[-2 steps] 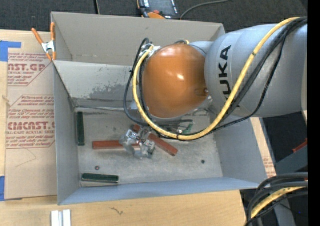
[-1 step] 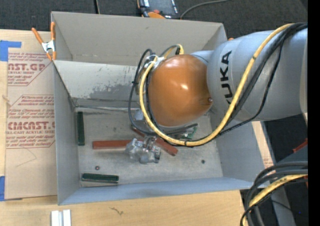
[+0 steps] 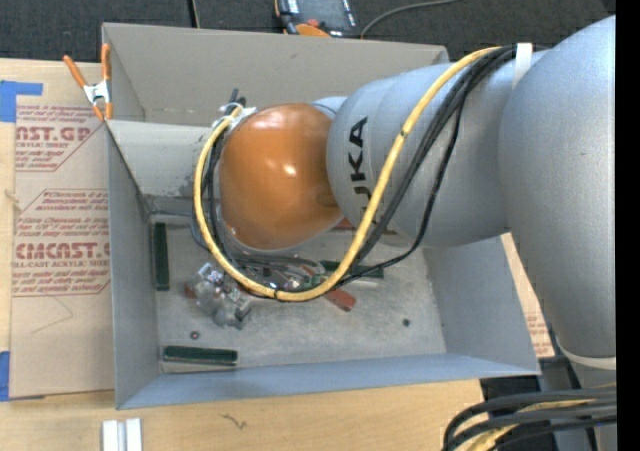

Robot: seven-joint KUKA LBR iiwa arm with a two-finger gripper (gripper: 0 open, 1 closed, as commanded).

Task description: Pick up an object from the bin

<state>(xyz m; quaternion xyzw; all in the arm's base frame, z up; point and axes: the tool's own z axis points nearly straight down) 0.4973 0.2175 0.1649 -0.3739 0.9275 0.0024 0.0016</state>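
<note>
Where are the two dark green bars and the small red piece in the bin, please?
green bar by the left wall point(image 3: 160, 257): camera view, middle of its length.
green bar by the near wall point(image 3: 200, 354): camera view, middle of its length.
small red piece point(image 3: 343, 300): camera view, its visible middle.

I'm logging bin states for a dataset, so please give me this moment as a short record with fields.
arm: orange wrist cover over the middle of the bin
left wall: dark green bar lying along it
front wall: second dark green bar
by cover's lower edge: small red piece
held thing: cannot tell
</note>
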